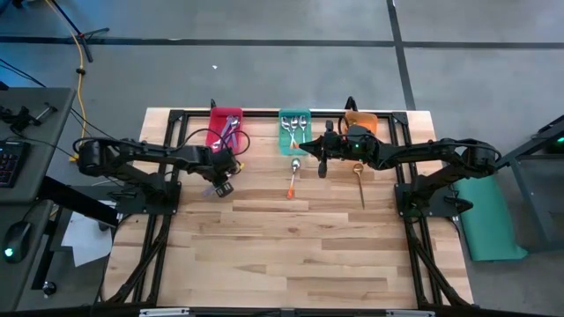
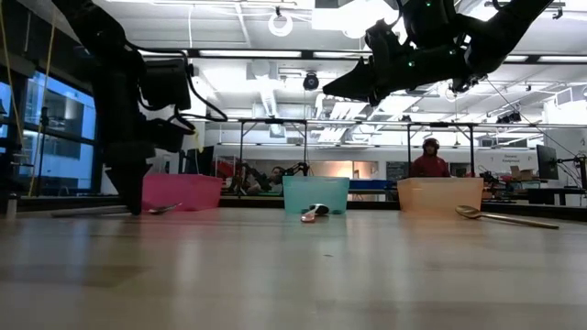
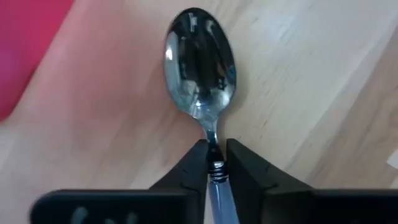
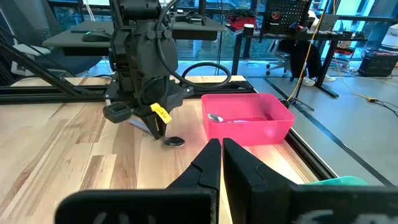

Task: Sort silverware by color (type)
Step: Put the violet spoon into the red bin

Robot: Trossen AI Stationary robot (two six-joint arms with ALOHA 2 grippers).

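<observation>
My left gripper [image 1: 220, 176] is beside the red bin [image 1: 226, 128], shut on a purple-handled spoon [image 3: 199, 62] whose silver bowl lies on the wood. Other purple-handled spoons lie in the red bin. My right gripper [image 4: 221, 155] is shut on nothing and hovers above the table in front of the teal bin [image 1: 295, 130], which holds several spoons. An orange-handled spoon [image 1: 293, 176] lies flat in front of the teal bin. A gold spoon [image 1: 359, 180] lies flat in front of the orange bin [image 1: 361, 121]. My left gripper pinches the spoon between its two fingers [image 3: 198, 163] at the top of the purple handle [image 3: 216, 169], just behind the silver neck. The fingers come from above, slanting down along the handle. The spoon's bowl [image 4: 175, 141] rests on the table, and the handle lies flat on it too, between the fingers.
The three bins stand in a row along the table's far edge. Black frame rails run along the far side and both flanks of the table. The near half of the wooden table [image 1: 291, 255] is free room. A person [image 2: 429, 158] is in the room far behind the table.
</observation>
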